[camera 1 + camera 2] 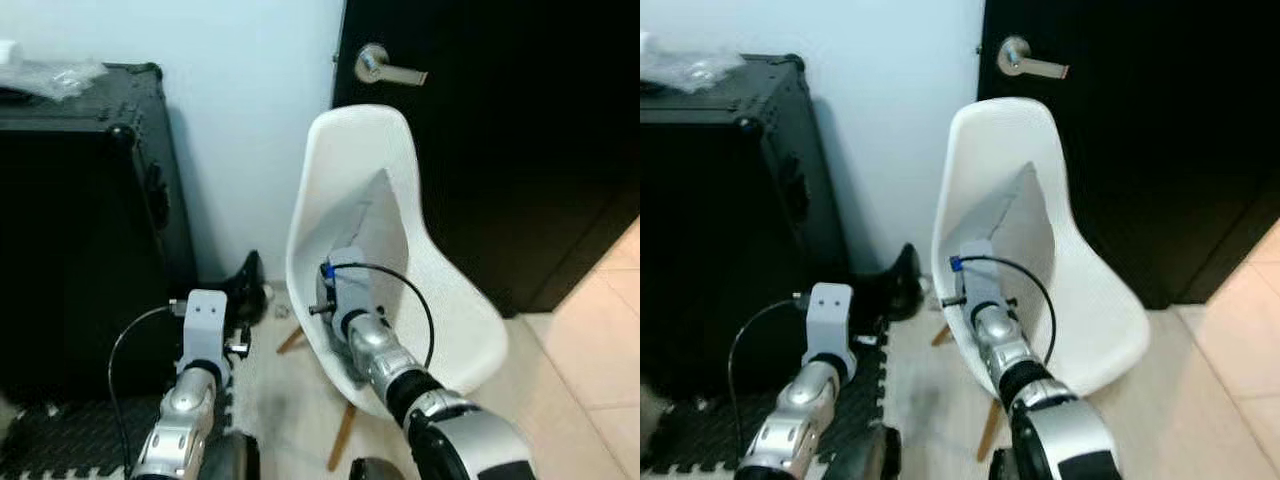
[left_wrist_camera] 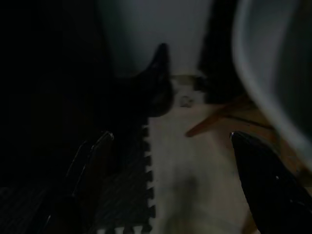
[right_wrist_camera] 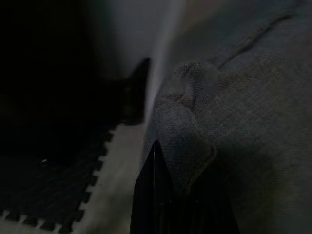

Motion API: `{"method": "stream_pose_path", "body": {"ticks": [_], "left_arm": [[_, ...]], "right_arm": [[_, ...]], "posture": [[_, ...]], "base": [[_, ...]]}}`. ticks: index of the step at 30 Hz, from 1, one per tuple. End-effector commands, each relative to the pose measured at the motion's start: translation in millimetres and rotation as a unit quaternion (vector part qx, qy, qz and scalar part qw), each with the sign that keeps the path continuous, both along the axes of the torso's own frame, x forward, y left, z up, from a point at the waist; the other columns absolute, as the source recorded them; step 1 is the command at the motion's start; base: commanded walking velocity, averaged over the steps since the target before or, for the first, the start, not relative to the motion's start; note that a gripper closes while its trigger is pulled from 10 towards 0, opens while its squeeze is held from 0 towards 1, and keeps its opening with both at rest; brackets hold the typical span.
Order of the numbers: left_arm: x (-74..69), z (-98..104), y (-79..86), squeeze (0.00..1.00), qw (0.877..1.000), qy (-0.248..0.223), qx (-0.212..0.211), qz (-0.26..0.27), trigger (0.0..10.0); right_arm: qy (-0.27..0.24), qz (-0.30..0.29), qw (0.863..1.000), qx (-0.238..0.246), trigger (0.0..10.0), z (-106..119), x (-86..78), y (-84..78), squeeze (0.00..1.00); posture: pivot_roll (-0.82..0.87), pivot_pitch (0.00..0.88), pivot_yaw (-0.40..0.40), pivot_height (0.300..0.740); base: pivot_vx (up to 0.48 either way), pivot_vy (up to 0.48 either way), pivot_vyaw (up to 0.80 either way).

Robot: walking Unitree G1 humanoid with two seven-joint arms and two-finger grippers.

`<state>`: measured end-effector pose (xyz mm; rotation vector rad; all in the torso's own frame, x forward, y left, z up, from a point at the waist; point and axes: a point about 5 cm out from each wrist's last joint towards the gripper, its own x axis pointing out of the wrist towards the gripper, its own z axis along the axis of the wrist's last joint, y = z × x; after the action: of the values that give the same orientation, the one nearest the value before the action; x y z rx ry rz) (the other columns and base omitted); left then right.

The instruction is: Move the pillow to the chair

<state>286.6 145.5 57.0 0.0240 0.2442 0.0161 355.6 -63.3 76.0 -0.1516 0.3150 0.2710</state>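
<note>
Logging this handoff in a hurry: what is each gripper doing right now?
Left gripper: open, holding nothing, over the floor mat.
Right gripper: closed on the pillow in the chair.

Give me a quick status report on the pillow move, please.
Right gripper shut on grey pillow, pillow in white chair. Left gripper open, idle over foam mat. Nothing in the way.

Home entryway/room corner: dark door [image 1: 500,150] w/ lever handle [image 1: 385,68], white shell chair [image 1: 440,290], tile floor [image 1: 590,350].
</note>
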Motion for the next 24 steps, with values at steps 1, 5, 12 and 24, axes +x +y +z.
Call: {"method": "stream_pose_path", "body": {"ticks": [1,5,12,24], "left_arm": [[-0.5,-1,-4.0,0.00,1.000,0.006,0.002,-0.005,10.0],[-1.4,-2,-6.5,0.00,1.000,0.008,-0.001,-0.007,10.0],[-2.5,-2,-9.1,0.00,1.000,0.009,-0.003,-0.009,10.0],[-4.8,-5,-14.2,0.00,1.000,0.014,-0.005,-0.018,10.0]], "right_arm": [[0.047,0.018,0.998,-0.031,10.0,-23,-13.8,-1.8,0.00],[0.044,0.022,0.997,-0.056,10.0,-24,-14.1,-3.4,0.00],[0.043,-0.015,0.997,-0.056,10.0,-22,-9.4,-17.3,0.00],[0.092,0.063,0.991,-0.073,10.0,-31,-16.3,-10.6,0.00]], "posture": [[0.13,0.102,-0.119,0.577],[0.13,0.104,-0.122,0.577],[0.13,0.107,-0.123,0.577],[0.12,0.109,-0.129,0.577]], "base": [[0.000,0.000,0.00],[0.000,0.000,0.00],[0.000,0.000,0.00],[0.000,0.000,0.00]]}}
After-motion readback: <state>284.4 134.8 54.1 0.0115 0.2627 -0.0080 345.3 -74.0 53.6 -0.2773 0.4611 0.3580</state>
